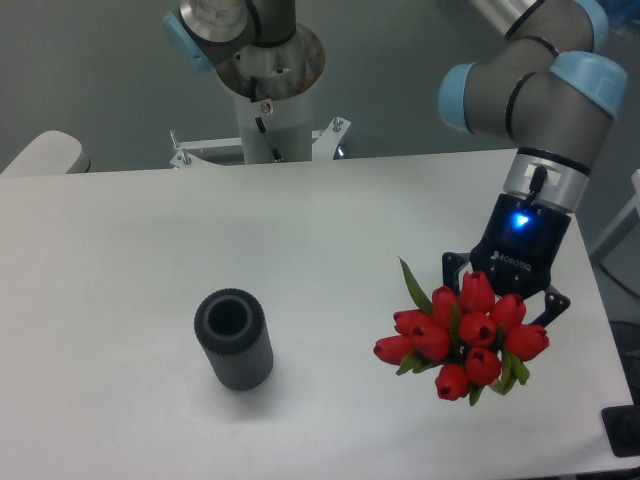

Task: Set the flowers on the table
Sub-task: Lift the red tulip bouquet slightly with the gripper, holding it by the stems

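The flowers, a bunch of red tulip buds with green leaves, hang at the right side of the white table, buds turned toward the camera. My gripper is directly behind and above the bunch and points more toward the camera than down. Its black knuckles show on both sides of the buds. The fingertips and the stems are hidden behind the buds. The bunch sits in line with the gripper and looks held by its stems, well above the tabletop.
A dark grey ribbed cylinder vase stands upright and empty at the front left of the middle. The arm's base stands at the back edge. The table's right edge runs close to the gripper.
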Tool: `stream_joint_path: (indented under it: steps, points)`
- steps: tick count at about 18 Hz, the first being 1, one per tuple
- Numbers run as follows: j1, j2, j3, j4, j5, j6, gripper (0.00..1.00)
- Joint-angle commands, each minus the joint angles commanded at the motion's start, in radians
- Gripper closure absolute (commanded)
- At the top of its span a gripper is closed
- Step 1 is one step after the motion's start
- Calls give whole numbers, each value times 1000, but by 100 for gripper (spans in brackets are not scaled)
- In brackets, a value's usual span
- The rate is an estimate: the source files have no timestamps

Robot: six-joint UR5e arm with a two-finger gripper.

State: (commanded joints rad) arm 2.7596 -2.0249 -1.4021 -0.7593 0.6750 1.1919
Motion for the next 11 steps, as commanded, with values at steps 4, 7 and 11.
stream_joint_path:
  steps: [4,7,11]
  points:
    - [-3,0,-2,-2,2,-2,60]
    - [-2,2,-2,0,2,0,60]
    - [8,8,-3,-2,3,44,60]
